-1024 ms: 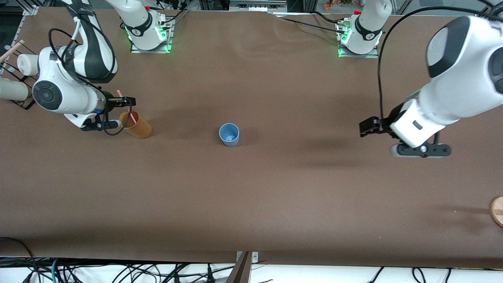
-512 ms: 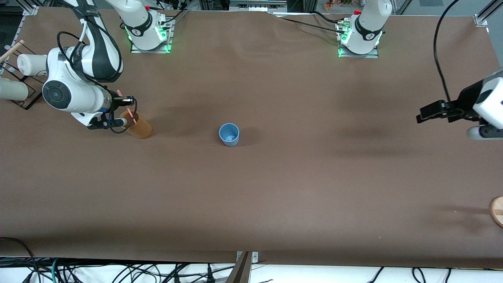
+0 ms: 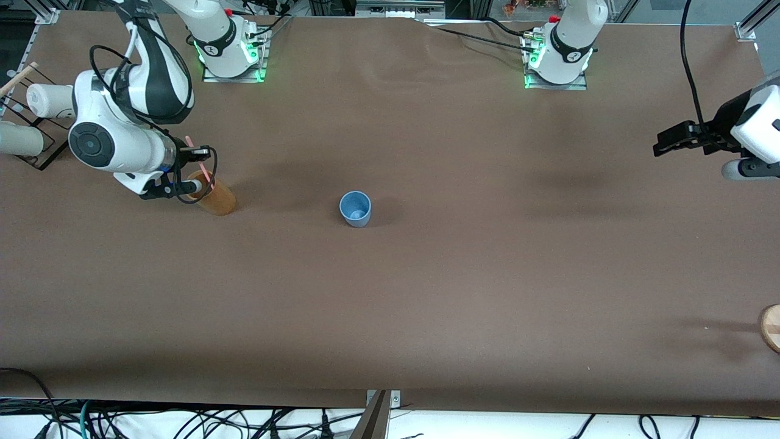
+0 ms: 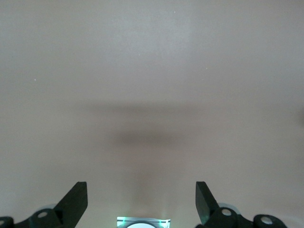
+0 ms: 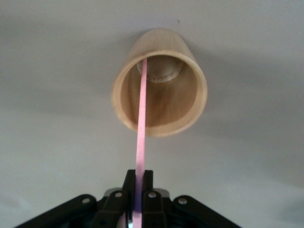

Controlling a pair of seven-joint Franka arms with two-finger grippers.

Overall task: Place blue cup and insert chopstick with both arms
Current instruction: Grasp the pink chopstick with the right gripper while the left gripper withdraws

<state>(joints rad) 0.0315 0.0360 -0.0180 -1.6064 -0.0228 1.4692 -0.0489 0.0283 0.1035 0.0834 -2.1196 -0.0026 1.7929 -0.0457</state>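
The blue cup (image 3: 355, 208) stands upright in the middle of the table, empty. My right gripper (image 3: 201, 152) is shut on the pink chopstick (image 3: 198, 161), whose lower end is still inside the tan cup (image 3: 213, 195) toward the right arm's end of the table. In the right wrist view the chopstick (image 5: 141, 137) runs from my closed fingers (image 5: 129, 183) into the tan cup's mouth (image 5: 159, 102). My left gripper (image 3: 664, 143) is open and empty over the left arm's end of the table; its fingers (image 4: 76, 202) stand wide apart over bare table.
A black wire rack (image 3: 33, 131) with white rolls stands at the table edge by the right arm. A round wooden object (image 3: 771, 327) lies at the edge near the left arm's end, nearer to the front camera.
My left arm has drawn back from the middle of the table toward its own end. My right gripper has closed on the chopstick over the tan cup.
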